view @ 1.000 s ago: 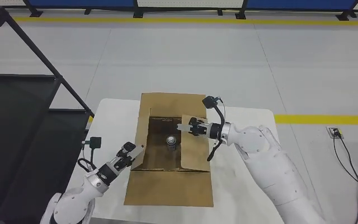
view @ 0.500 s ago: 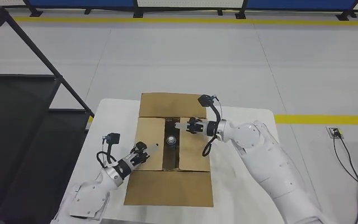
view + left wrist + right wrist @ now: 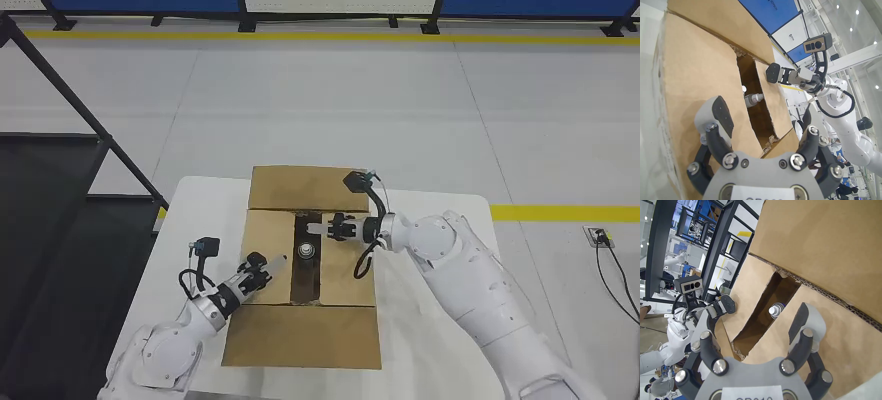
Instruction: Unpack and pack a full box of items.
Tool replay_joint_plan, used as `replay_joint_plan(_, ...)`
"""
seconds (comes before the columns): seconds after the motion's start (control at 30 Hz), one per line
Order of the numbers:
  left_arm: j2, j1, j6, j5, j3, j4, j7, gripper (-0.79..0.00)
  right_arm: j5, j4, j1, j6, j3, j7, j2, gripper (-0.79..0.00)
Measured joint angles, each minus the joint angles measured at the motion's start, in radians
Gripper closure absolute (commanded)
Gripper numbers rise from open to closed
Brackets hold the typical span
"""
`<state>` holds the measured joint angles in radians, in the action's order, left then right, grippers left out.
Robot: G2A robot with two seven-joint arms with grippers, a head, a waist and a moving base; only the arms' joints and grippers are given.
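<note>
Cardboard box (image 3: 300,335) flaps leave narrow slot over bottle (image 3: 306,251) | left fingers (image 3: 722,113) spread | right fingers (image 3: 804,321) spread

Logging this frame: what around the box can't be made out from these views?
- What the box holds: the side flaps cover most of the opening in every view; a white-capped bottle shows through the gap, anything else is hidden.
- The bottle's base: top view, lost in the dark interior beneath the flaps.
- Whether the left gripper and right gripper touch the flaps: too small in the top view.
</note>
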<state>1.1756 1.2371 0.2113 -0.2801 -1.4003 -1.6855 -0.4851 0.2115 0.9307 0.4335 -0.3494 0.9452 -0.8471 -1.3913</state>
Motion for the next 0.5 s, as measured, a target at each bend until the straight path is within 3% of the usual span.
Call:
replay_joint_plan(0.2, -0.006, 0.033, 0.031, 0.064, -0.056, -0.055, 0.019, -0.785, 0.015, 0.025, 0.006, -0.049, 0.026, 0.066, 0.007, -0.785)
replay_joint_plan(0.33, -0.017, 0.102, 0.049, 0.169, -0.174, -0.12, 0.005, -0.785, 0.063, 0.079, 0.04, -0.061, 0.073, 0.138, 0.025, -0.785)
replay_joint_plan(0.5, -0.034, 0.212, 0.073, 0.249, -0.338, -0.125, -0.057, -0.785, 0.06, 0.078, 0.04, -0.06, 0.073, 0.135, 0.025, -0.785)
